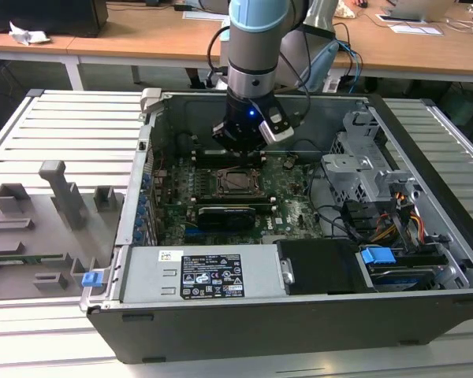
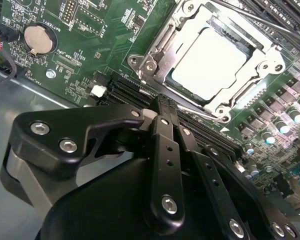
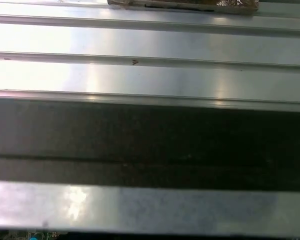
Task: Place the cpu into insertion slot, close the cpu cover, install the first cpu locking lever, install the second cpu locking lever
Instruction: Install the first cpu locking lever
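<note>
The cpu (image 2: 209,64) lies flat in the insertion slot (image 1: 238,183) on the green motherboard (image 2: 85,60), silvery top up. The cpu cover (image 2: 160,50), a metal frame, lies down around it, and the chip shows through its window. A thin wire lever (image 2: 195,109) runs along the socket edge nearest my fingers. Another lever (image 2: 262,20) runs along the opposite edge. My gripper (image 2: 161,106) hangs just beside the socket, over the black memory slots (image 2: 125,90). Its black fingers (image 2: 165,145) are shut together with nothing between them. In the exterior view the gripper (image 1: 241,148) sits just behind the socket.
The motherboard lies inside an open computer case (image 1: 142,228). A black card (image 1: 232,214) lies in front of the socket, and a metal drive cage (image 1: 363,169) with cables stands at the exterior view's right. Grey fixtures (image 1: 55,197) stand on the slatted table (image 3: 150,75) at the exterior view's left.
</note>
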Controlling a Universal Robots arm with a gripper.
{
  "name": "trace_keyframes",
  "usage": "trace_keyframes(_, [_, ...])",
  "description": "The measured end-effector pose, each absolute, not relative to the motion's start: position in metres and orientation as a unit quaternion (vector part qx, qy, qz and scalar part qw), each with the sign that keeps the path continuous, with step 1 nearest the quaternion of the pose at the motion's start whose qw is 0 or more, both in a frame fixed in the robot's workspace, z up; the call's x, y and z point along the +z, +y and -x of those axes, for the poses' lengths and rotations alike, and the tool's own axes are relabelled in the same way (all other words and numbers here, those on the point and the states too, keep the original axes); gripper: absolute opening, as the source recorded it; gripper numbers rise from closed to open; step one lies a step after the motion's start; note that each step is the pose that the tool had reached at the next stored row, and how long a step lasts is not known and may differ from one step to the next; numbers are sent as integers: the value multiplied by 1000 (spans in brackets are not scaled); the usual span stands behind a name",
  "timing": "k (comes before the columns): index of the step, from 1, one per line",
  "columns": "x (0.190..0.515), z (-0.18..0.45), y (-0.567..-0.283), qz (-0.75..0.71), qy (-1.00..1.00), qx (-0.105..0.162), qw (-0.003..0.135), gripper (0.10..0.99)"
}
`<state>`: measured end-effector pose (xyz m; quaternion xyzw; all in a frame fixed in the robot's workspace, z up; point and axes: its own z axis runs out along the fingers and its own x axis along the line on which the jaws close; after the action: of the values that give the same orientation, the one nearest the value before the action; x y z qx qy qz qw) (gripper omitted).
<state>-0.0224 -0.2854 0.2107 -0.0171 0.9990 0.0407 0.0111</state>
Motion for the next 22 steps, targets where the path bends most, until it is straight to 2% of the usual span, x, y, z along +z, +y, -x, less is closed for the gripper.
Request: trace_keyframes(22, [204,20,-285,17,999,27,11,106])
